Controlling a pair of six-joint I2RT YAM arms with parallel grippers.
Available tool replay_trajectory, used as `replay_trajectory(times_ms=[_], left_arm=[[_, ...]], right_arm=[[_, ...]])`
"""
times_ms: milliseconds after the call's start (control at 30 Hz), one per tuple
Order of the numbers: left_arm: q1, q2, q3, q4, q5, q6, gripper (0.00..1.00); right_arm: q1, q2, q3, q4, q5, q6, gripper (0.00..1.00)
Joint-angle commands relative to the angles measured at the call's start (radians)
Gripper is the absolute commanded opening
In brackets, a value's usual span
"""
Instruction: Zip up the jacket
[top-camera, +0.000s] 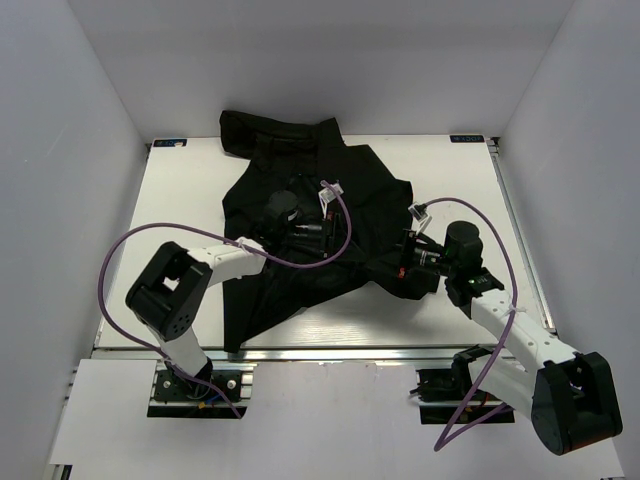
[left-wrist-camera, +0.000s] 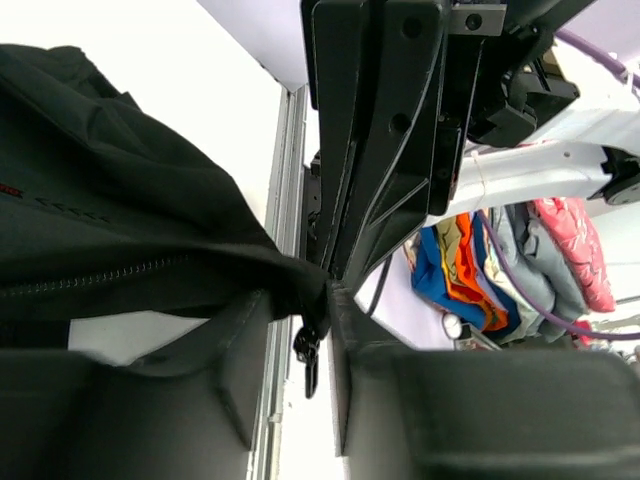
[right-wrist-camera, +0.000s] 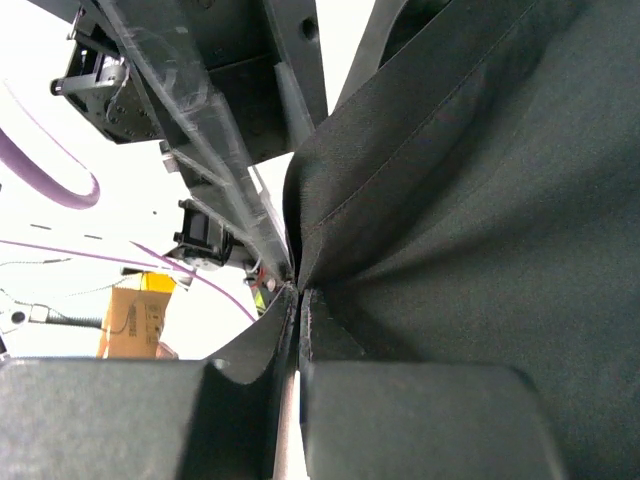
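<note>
The jacket (top-camera: 300, 170) is spread crumpled on the white table (top-camera: 440, 180). Its hem by the zipper pull (left-wrist-camera: 305, 352) lies loose between the partly open jaws of the left gripper (left-wrist-camera: 298, 320). A fold of cloth is pinched tight by the right gripper (right-wrist-camera: 297, 310). A small red mark (left-wrist-camera: 8, 189) on the cloth cannot be read.

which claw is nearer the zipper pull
Left. The left claw straddles the zipper pull; the right claw pinches the jacket fabric right beside it.
</note>
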Motion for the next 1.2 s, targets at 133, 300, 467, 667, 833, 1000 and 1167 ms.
replay_trajectory(times_ms=[133,300,467,667,833,1000,1167], left_arm=[[-0.011,0.009,0.044,0.05,0.032,-0.02,0.54],[-0.011,0.016,0.044,0.053,0.032,-0.022,0.36],[-0.011,0.023,0.047,0.081,0.032,-0.04,0.0],[-0.011,-0.011,0.018,0.115,0.001,-0.059,0.0],[-0.017,-0.045,0.002,0.055,-0.058,-0.057,0.0],[-0.035,-0.06,-0.007,0.039,-0.094,-0.057,0.0],[-0.037,-0.062,-0.008,0.036,-0.103,-0.065,0.0]], right_arm=[[0.007,-0.012,0.063,-0.01,-0.058,-0.053,0.0],[0.007,-0.016,0.062,-0.008,-0.061,-0.059,0.0],[0.007,-0.006,0.065,-0.04,-0.07,-0.082,0.0],[0.007,0.001,0.069,-0.074,-0.009,-0.081,0.18],[0.007,0.016,0.059,0.001,-0.012,-0.04,0.47],[0.007,0.037,0.051,0.056,-0.016,-0.007,0.5],[0.01,0.037,0.05,0.066,-0.01,-0.012,0.44]])
